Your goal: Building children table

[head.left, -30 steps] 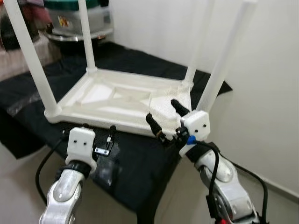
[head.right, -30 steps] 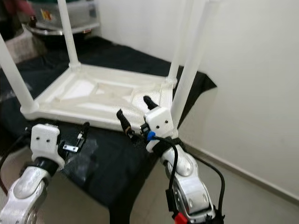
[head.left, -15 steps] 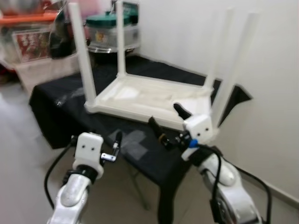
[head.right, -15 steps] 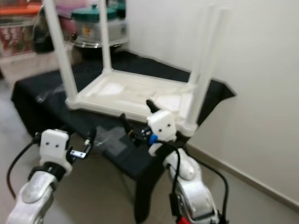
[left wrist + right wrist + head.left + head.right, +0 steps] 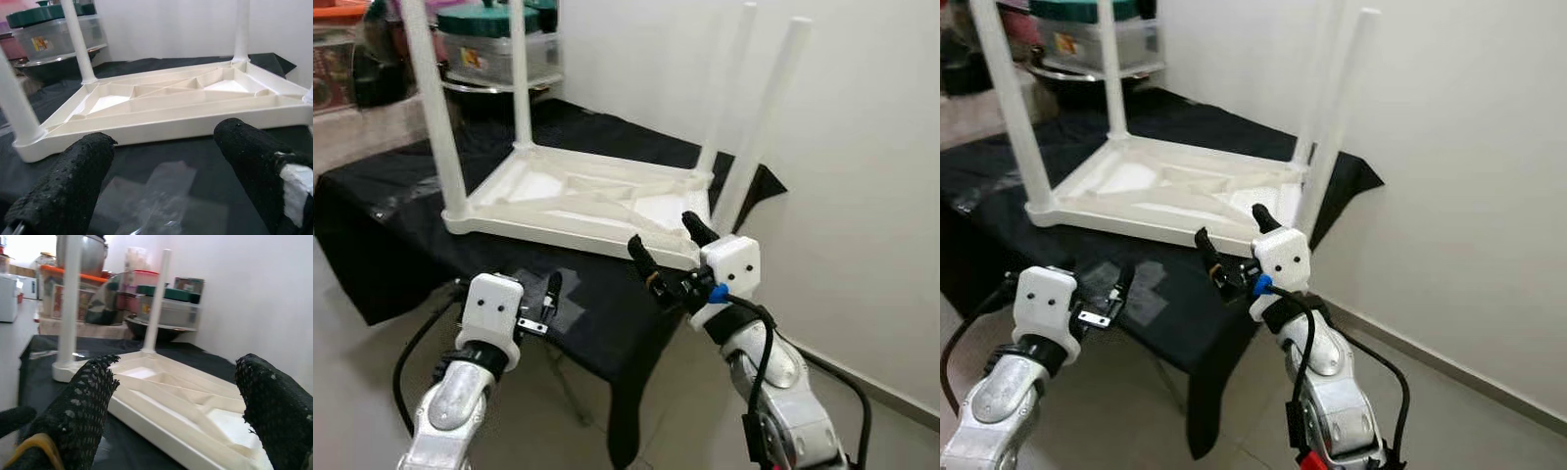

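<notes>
The white children's table (image 5: 587,201) is lying upside down on the black-draped desk (image 5: 382,211), legs pointing up. The right pincer (image 5: 668,243) is hovering spread wide at its near corner, gripping nothing. The left pincer (image 5: 543,294) is hanging spread above the desk's front edge, empty.

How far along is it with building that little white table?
Done: the white table lies upside down on the black cloth, all four legs standing up. In hand: nothing; the left gripper and right gripper are open and empty beside its near edge. Left: probably turning it upright.
</notes>
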Controlling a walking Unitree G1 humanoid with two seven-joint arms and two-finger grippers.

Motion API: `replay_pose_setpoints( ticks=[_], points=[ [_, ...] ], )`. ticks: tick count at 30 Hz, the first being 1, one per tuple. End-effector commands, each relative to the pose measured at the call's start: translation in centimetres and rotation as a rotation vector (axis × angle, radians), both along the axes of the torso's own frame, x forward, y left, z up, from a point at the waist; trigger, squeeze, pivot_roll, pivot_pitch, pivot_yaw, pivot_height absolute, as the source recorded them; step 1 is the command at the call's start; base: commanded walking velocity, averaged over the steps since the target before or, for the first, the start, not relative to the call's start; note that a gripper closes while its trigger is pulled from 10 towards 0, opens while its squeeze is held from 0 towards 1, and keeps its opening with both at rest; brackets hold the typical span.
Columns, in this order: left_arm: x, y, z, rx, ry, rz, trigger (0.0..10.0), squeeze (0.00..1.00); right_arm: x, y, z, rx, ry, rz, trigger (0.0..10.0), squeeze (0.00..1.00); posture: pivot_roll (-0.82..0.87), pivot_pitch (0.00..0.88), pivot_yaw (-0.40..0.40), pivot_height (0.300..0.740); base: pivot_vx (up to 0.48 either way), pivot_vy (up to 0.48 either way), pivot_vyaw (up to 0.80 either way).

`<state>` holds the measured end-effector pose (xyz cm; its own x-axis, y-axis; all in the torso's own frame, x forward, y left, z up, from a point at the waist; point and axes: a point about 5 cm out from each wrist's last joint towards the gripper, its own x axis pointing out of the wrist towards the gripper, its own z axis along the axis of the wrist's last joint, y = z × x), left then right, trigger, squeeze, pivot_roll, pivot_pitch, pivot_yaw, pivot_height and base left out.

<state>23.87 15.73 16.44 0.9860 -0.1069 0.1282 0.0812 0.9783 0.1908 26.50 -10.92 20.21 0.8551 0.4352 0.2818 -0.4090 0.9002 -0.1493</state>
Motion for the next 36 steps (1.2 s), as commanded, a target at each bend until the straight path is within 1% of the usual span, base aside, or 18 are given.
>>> replay_pose_setpoints(
  ticks=[1,7,10,23,27,30,34,36],
  points=[
    [0.1,-0.4,-0.5,0.004,0.019,-0.011,10.0,0.00,0.2,-0.8,-0.3,-0.005,0.022,-0.036,10.0,0.00,0.03,0.000,-0.082,0.740,0.000,0.000,0.00],
    [0.2,-0.4,-0.5,0.003,0.018,-0.010,10.0,0.00,0.2,-0.8,-0.4,-0.007,0.024,-0.038,10.0,0.00,0.03,0.000,-0.083,0.740,0.000,0.000,0.00],
    [0.3,-0.4,-0.5,0.002,0.017,-0.007,10.0,0.00,0.2,-0.8,-0.4,-0.007,0.026,-0.039,10.0,0.00,0.03,0.000,-0.083,0.740,0.000,-0.480,0.00],
    [0.4,-0.6,-0.5,0.001,0.019,-0.001,10.0,0.00,0.3,-1.2,-0.5,0.011,0.039,-0.058,10.0,0.00,0.03,0.000,-0.084,0.740,0.000,0.000,0.00],
    [0.5,-0.7,-0.4,-0.003,0.014,0.003,10.0,0.00,0.8,-1.8,-0.8,0.004,0.065,-0.108,10.0,0.00,0.03,0.000,-0.084,0.740,0.000,0.000,0.00],
    [0.5,-0.7,-0.4,-0.003,0.014,0.003,10.0,0.00,0.8,-1.8,-0.8,0.001,0.067,-0.112,10.0,0.00,0.03,0.000,-0.085,0.740,0.000,0.000,0.00],
    [0.5,-0.7,-0.4,-0.004,0.013,0.005,10.0,0.00,0.9,-2.0,-0.9,0.009,0.077,-0.121,10.0,0.00,0.03,0.000,-0.085,0.740,0.000,-0.480,0.00],
    [0.5,-0.7,-0.4,-0.008,0.008,0.002,10.0,0.00,1.0,-2.0,-1.0,0.014,0.081,-0.124,10.0,0.00,0.03,0.000,-0.085,0.740,0.000,0.000,0.00]
  ],
)
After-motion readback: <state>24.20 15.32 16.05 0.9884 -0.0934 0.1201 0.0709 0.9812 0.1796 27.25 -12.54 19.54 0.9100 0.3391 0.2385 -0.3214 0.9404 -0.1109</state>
